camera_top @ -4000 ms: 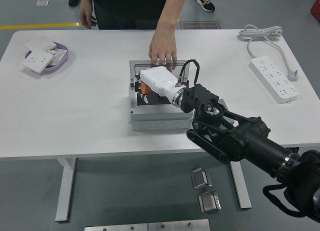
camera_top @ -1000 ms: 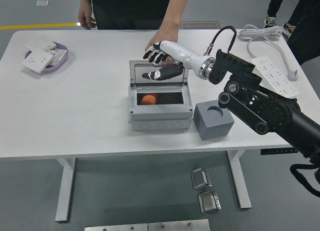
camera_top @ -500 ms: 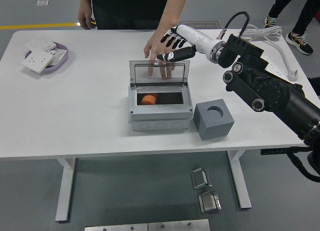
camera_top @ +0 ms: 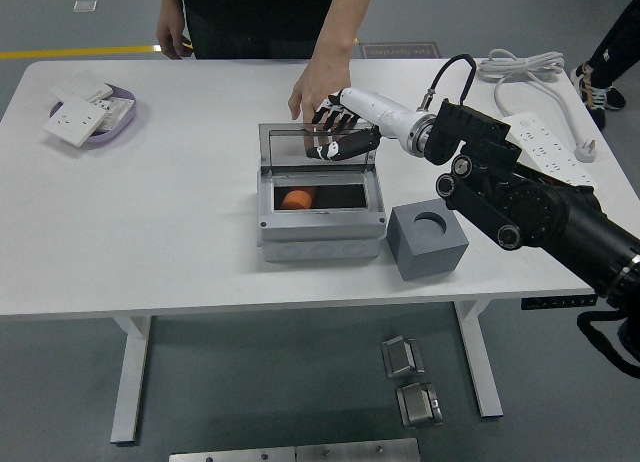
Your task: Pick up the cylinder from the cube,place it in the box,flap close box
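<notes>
White table (camera_top: 150, 232), head view. We see the orange cylinder (camera_top: 296, 199) lying inside the open box (camera_top: 320, 222). Our right hand (camera_top: 340, 132), fingers spread and empty, sits at the upright clear lid's (camera_top: 318, 147) far edge; a person's hand (camera_top: 318, 87) rests just beyond. Closing means pushing nearward.

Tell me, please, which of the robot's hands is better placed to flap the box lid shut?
The right hand: it is already at the upright clear lid of the box, with the orange cylinder inside. The left hand is not in view.
</notes>
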